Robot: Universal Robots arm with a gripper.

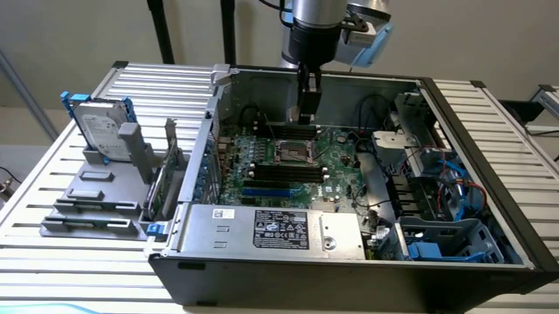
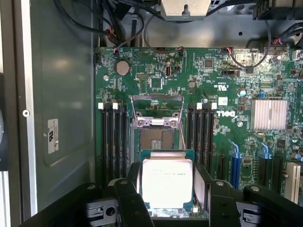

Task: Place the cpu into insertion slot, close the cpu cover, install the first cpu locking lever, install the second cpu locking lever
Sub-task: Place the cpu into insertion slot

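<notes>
My gripper (image 2: 167, 201) is shut on the cpu (image 2: 166, 182), whose silver-grey metal face with a green edge shows between the two black fingers (image 2: 134, 189). The insertion slot (image 2: 156, 138) lies open just beyond the chip, its dark pin field bare inside the silver rim. The cpu cover (image 2: 157, 108) stands flipped up off the socket on the far side. In the exterior view my gripper (image 1: 304, 112) hangs inside the computer case a little above the slot (image 1: 295, 152), toward the back wall.
Long black memory slots (image 2: 113, 142) flank the socket on both sides of the green board (image 1: 336, 157). A grey power supply (image 1: 275, 230) fills the case front. Cables and a blue drive cage (image 1: 446, 239) sit at the exterior view's right. A hard drive (image 1: 101, 131) stands outside on the left.
</notes>
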